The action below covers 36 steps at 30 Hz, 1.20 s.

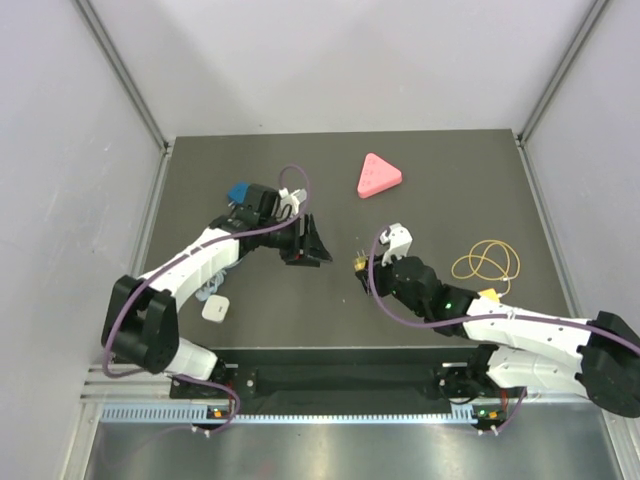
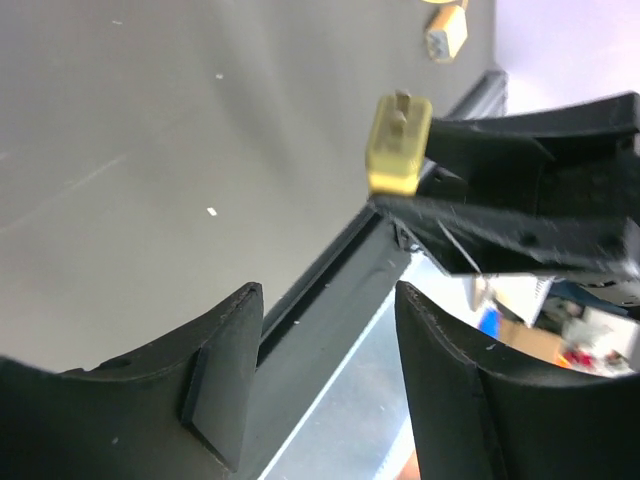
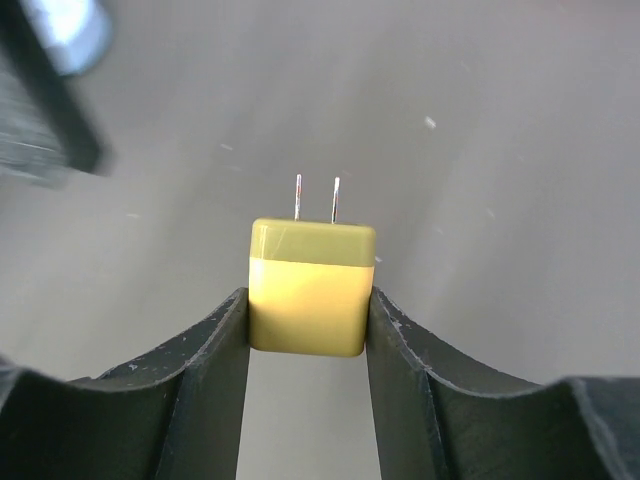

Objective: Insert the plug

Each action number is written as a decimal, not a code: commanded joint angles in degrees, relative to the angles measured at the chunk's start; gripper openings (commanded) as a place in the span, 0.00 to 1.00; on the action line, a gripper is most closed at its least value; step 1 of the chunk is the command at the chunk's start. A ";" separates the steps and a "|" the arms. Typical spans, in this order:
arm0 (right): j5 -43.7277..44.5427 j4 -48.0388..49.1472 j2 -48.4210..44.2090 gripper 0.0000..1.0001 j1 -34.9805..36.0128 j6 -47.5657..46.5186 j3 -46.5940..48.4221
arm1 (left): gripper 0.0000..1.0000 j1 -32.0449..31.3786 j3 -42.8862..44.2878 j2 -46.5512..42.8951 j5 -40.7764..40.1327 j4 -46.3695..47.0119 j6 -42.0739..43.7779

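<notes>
The plug (image 3: 311,290) is held up off the table (image 1: 450,200), near its middle. The right gripper (image 3: 308,300) pinches it by its 2 side faces, with the jaws closed to the width of the yellow body. The left gripper (image 2: 330,300) hangs just beside it. Its jaws are apart and there is nothing between them.

My main worry is the 2 prongs (image 3: 317,198). They are thin. If I drive them forward even a little tilted, they will catch the face of a socket and bend instead of entering. The pads hold only the rear part of the body, so a push on the prongs could also make the plug pivot or slide back in the grip. The 2 grippers are close together, and a careless sweep would knock them into each other. I cannot tell which item is the socket. The white block (image 1: 216,309) by the left arm is a candidate, no more.

The right wrist view best shows the prongs, straight and parallel. In the overhead view the plug is a yellow speck, but that view gives the layout: a pink triangle (image 1: 378,176) at the far side and loops (image 1: 485,262) to the right. Only the left wrist view shows the plug side-on, and a small yellow connector (image 2: 445,40) beyond it.
</notes>
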 commanded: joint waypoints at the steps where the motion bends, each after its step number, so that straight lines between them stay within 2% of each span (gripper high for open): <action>1: -5.93 5.76 -1.51 0.08 1.68 -2.82 1.37 | 0.60 -0.99 3.19 2.72 6.85 5.01 -0.60; 6: -6.12 6.03 -1.42 0.08 3.53 -4.31 2.07 | 0.61 -3.28 4.15 5.88 7.90 6.06 -0.33; 15: -4.62 5.24 0.68 0.06 5.55 -4.84 3.74 | 0.61 -5.74 2.22 7.82 9.58 11.78 -4.73; 17: -4.62 5.32 0.77 0.06 5.91 -4.84 3.92 | 0.59 -6.01 1.96 8.61 9.31 11.78 -4.73; 19: -4.36 5.50 0.69 0.06 6.26 -4.93 4.18 | 0.48 -6.27 1.70 9.14 9.84 12.30 -4.91; 21: -4.36 5.41 0.60 0.06 6.44 -5.02 4.27 | 0.44 -6.45 1.17 9.76 10.19 12.92 -5.35; 27: -4.97 4.18 0.86 0.08 6.61 -5.46 4.89 | 0.43 -6.89 -1.03 10.11 10.98 13.88 -6.05; 29: -4.62 4.01 0.77 0.08 6.79 -5.20 4.71 | 0.36 -6.89 -2.17 10.02 11.77 14.59 -6.83; 30: -4.27 4.18 0.69 0.08 6.70 -5.02 4.45 | 0.29 -6.89 -2.43 9.93 12.12 14.94 -7.10; 32: -4.10 4.01 0.60 0.09 6.70 -4.76 4.27 | 0.00 -6.89 -2.79 10.02 13.35 15.82 -7.72; 34: -3.40 3.13 0.68 0.14 6.70 -4.14 4.53 | 0.00 -6.89 -2.35 10.11 14.14 14.94 -7.37; 35: -2.96 1.82 0.42 0.27 6.70 -2.83 4.80 | 0.00 -6.80 -2.35 9.93 14.15 15.38 -7.98; 36: -2.87 1.20 0.07 0.33 6.70 -2.04 5.32 | 0.00 -6.80 -2.35 9.59 13.97 15.64 -8.42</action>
